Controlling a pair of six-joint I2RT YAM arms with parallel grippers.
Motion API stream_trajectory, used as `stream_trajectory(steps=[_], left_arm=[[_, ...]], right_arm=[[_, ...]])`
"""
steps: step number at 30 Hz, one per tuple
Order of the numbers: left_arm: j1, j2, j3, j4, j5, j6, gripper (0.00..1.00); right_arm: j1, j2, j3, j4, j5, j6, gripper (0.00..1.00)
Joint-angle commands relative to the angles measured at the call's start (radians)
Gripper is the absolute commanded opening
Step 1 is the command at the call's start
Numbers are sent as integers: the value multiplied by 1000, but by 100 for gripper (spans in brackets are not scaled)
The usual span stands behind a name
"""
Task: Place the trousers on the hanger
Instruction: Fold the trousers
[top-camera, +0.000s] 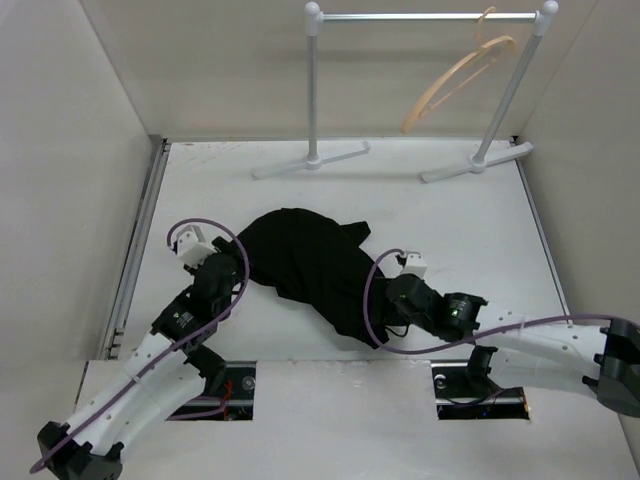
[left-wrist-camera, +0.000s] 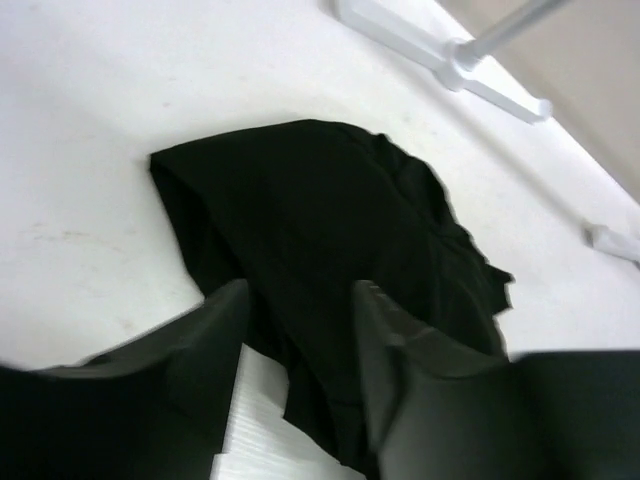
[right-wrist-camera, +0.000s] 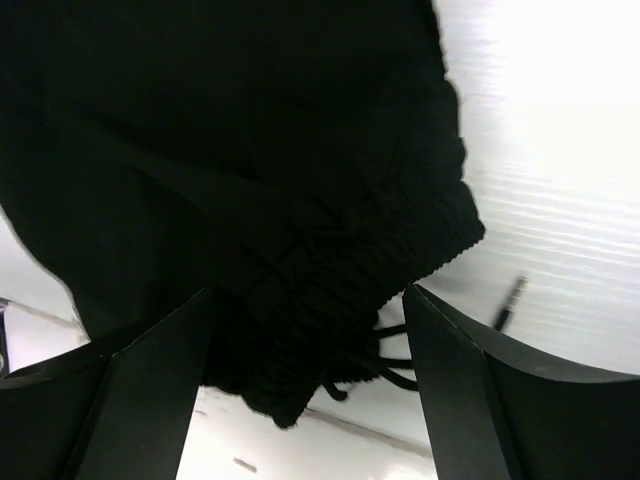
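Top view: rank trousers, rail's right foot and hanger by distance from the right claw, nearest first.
1. Trousers: right at the right claw, spreading to its left.
2. Rail's right foot: far side, towards the right.
3. Hanger: hung high above that foot, farthest.

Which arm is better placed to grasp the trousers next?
Probably the right: the right gripper is open astride the bunched waistband of the trousers. The left gripper, part open, is still well above them.
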Motion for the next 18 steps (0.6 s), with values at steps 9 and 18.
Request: stream_trajectory(steps=[9, 18], left_arm=[[272, 36, -113, 42, 251, -40, 70], [378, -36, -121, 75, 334, -68, 81]], right_arm=[[32, 143, 12, 214, -66, 113, 18], [-2, 150, 1021, 20, 148, -443, 0]])
